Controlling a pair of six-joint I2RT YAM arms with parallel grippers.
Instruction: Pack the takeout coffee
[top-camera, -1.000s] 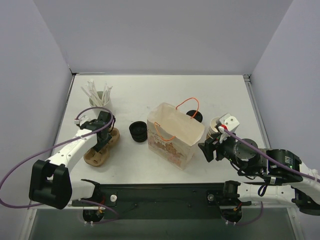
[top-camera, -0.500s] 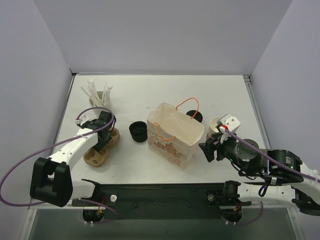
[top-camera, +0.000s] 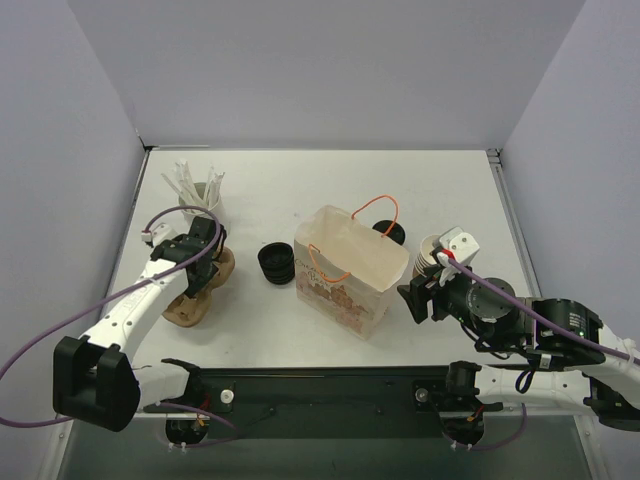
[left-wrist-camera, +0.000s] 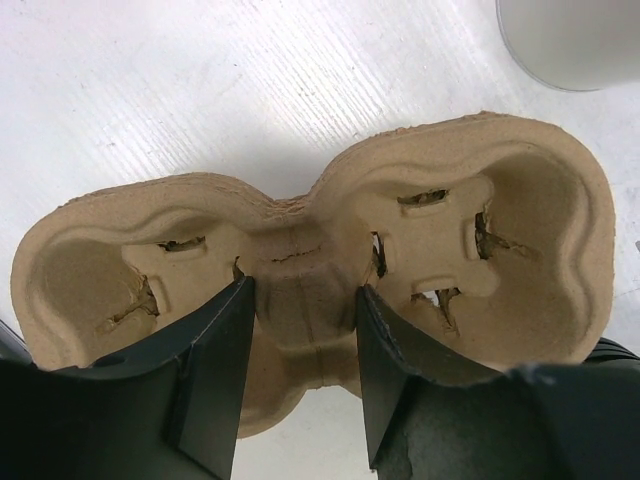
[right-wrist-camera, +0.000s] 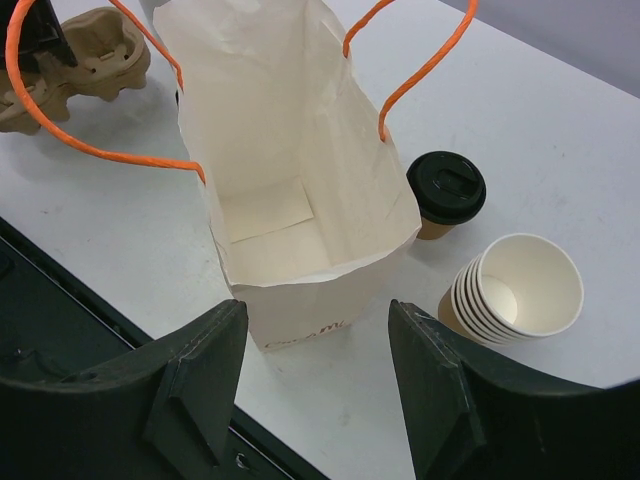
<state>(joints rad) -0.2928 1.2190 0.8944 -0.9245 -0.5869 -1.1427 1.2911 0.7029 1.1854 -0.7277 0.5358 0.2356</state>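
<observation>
Left gripper (left-wrist-camera: 303, 288) is down on the 2-cup pulp carrier (left-wrist-camera: 480, 250) at the left of the worktop (top-camera: 300, 190). Its fingers (left-wrist-camera: 215, 370) straddle the carrier's narrow middle ridge, 1 on each side and close against it; cannot tell if they are actually pinching it. A white holder of sticks (top-camera: 200, 195) stands just behind the carrier.

Right gripper (right-wrist-camera: 317, 310) has its jaws wide apart with nothing between them. It hovers at the near right side of the open paper bag (right-wrist-camera: 300, 130) with orange handles. The bag stands upright and its inside looks bare.

The takeout coffee (right-wrist-camera: 446, 188) has its lid on and stands upright on the worktop just behind the bag's far right corner, outside the bag. The stack of lidless cups (right-wrist-camera: 520, 285) is beside it. The black lids (top-camera: 275, 262) sit left of the bag.
</observation>
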